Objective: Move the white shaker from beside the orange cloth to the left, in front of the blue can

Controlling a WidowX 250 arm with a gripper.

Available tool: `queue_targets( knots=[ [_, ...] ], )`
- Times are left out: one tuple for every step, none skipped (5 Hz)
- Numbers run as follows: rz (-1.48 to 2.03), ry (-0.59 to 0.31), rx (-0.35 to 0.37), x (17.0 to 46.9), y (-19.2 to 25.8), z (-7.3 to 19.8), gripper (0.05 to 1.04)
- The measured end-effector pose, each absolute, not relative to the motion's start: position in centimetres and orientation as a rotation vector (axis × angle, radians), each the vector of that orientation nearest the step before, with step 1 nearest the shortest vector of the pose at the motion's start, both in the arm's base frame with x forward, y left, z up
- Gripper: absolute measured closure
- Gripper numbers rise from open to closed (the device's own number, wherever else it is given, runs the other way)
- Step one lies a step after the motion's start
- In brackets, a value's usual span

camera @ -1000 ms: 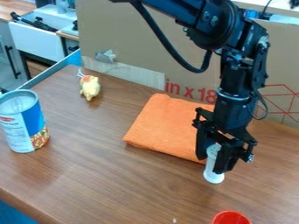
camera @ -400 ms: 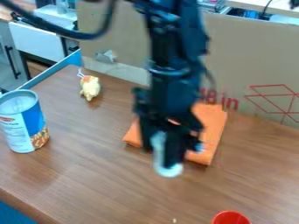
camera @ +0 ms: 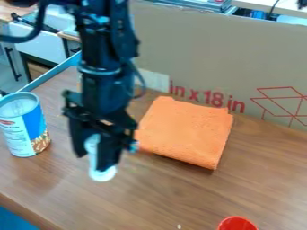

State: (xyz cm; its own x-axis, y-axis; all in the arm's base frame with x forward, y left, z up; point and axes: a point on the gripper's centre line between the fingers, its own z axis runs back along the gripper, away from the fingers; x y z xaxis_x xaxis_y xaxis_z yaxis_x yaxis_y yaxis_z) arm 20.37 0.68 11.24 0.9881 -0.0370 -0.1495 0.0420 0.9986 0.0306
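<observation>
The gripper (camera: 96, 155) hangs over the left half of the table, between the can and the orange cloth. It is shut on a white cylindrical object (camera: 102, 174), held roughly upright with its wider round end at the bottom; the upper part is partly hidden by the fingers. To the left stands a blue and white can (camera: 23, 128). Right of the gripper lies a folded orange cloth (camera: 186, 132), flat on the table. A red cup (camera: 237, 223) shows at the bottom edge, right of the middle.
The wooden table (camera: 180, 193) has a large cardboard panel (camera: 221, 58) along its back, with red print on it. A blue rim (camera: 54, 74) runs along the table's back left side. Behind it are white cabinets (camera: 36, 42).
The gripper has moved left across the front of the orange cloth with the white object in it. The cloth has come into fuller view, and the arm now covers the small yellow toy.
</observation>
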Motion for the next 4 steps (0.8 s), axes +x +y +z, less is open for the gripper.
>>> queue_targets(
  knots=[
    [0.035, 0.193, 0.015, 19.8, 3.3, 10.0, 0.49],
    [0.083, 0.241, -0.044, 19.2, 5.9, 7.7, 0.49],
    [0.039, 0.234, -0.073, 19.1, 6.8, 6.1, 0.49],
    [0.013, 0.22, -0.094, 18.6, 7.2, 4.7, 0.49]
  ],
)
